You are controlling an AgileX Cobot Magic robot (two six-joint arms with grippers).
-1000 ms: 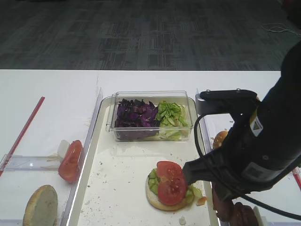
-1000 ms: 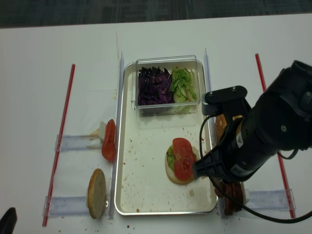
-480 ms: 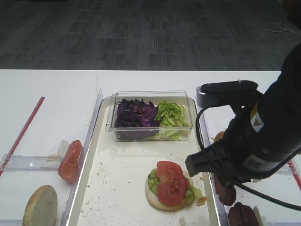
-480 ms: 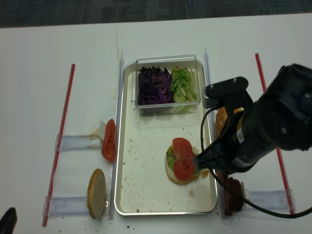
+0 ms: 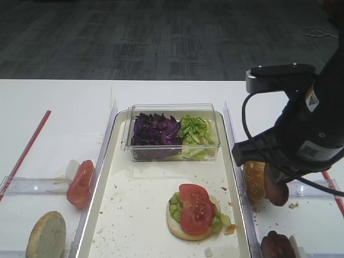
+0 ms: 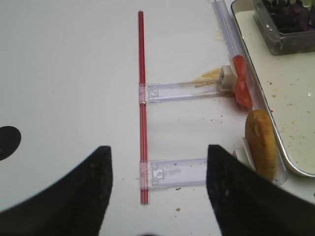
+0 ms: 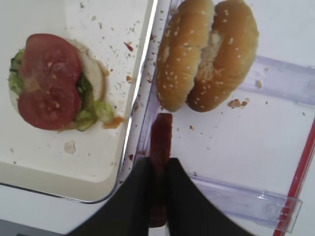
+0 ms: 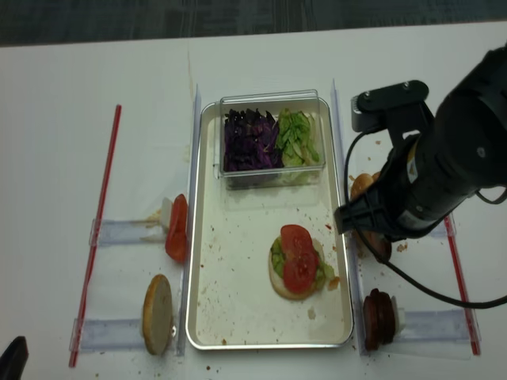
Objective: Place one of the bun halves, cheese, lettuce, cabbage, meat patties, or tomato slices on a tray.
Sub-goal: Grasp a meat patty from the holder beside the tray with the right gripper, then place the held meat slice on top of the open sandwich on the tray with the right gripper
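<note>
A flat round dark reddish-brown meat patty [image 7: 160, 142] stands on edge, clamped between the black fingers of the right gripper [image 7: 156, 189]; in the wrist view it hangs over the clear plastic rail just outside the right rim of the long shallow white tray with a silvery raised rim [image 5: 105, 177], at 6 o'clock from the 2 sesame-seeded golden-brown bun halves [image 7: 206, 54] leaning together on the white tabletop [image 8: 63, 119]. 1 second ago that gripper was low at the remaining upright dark patties [image 8: 376, 317] near the tray's 5 o'clock corner; it has since risen and drawn back toward the buns with 1 patty, seen in the front high view as a reddish disc beside a bun half [image 5: 254, 180]. On the tray, the stack is unchanged: a pale round bun base [image 5: 185, 228] topped with chopped light green lettuce and 2 glossy red tomato slices [image 5: 194, 207]. At the tray's 12 o'clock end sits a small clear plastic box [image 8: 269, 99] holding chopped dark purple cabbage [image 8: 249, 138] and more green lettuce pieces [image 8: 298, 136]. Off the tray's left rim, at 9 o'clock, a red tomato slice [image 8: 177, 228] and a bun half [image 8: 158, 313] stand on edge in their rails, as before. The left gripper [image 6: 157, 196] hovers with its black fingers spread apart above a thin red strip [image 6: 142, 113] on the table, holding nothing.
</note>
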